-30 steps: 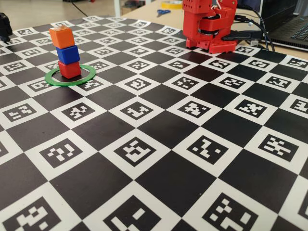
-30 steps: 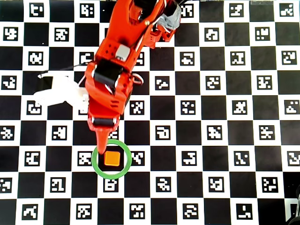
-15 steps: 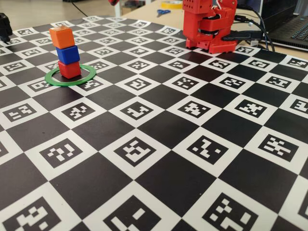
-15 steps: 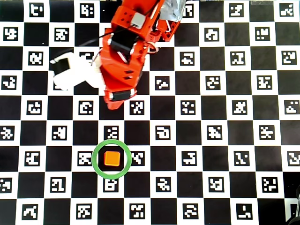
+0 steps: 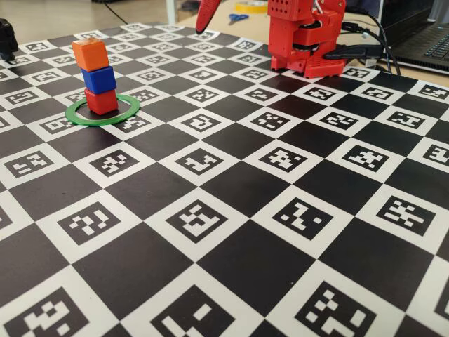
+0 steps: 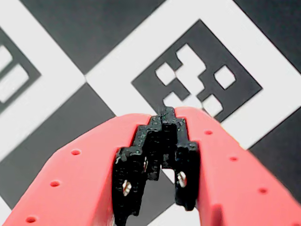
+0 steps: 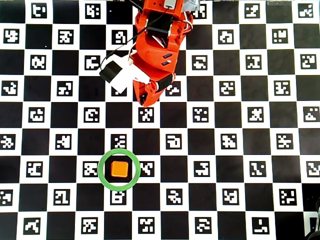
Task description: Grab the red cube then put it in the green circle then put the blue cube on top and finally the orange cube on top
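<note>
In the fixed view the three cubes stand stacked inside the green circle (image 5: 130,107): the red cube (image 5: 102,102) at the bottom, the blue cube (image 5: 99,79) on it and the orange cube (image 5: 90,54) on top. From overhead only the orange cube (image 7: 118,169) shows, centred in the green circle (image 7: 102,170); it hides the two cubes below. My red gripper (image 7: 143,100) hangs well clear of the stack, back toward the arm's base. Its tip (image 5: 205,17) enters the fixed view at the top. In the wrist view the gripper (image 6: 165,117) is shut on nothing above a marker square.
The arm's red base (image 5: 305,38) stands at the far edge of the checkered marker mat. Behind it lie scissors (image 5: 238,17), a yellow tape roll (image 5: 250,5), cables and a laptop (image 5: 428,35). A black object (image 5: 7,38) sits at the far left edge.
The arm has drawn back from the stack toward its base, upward in the overhead view. The stack in the ring has not moved.
</note>
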### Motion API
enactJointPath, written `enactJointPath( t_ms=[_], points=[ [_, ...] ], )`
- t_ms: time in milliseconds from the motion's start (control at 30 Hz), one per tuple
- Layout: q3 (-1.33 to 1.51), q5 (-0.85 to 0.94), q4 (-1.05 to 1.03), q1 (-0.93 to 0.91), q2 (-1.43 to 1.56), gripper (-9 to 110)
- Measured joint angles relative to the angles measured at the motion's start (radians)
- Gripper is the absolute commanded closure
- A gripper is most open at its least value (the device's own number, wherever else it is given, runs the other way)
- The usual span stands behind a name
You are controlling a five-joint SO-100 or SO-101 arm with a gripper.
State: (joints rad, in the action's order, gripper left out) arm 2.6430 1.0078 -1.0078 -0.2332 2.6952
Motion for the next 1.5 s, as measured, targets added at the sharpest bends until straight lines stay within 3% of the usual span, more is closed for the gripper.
enactJointPath(
  t_ms=[300,633,1500],
  points=[
    [0.268,0.169,-0.034,0.091,0.360,107],
    [0.413,0.302,-0.126,0.130,0.541,107],
    [0.488,0.448,-0.275,0.124,0.612,106]
  ],
)
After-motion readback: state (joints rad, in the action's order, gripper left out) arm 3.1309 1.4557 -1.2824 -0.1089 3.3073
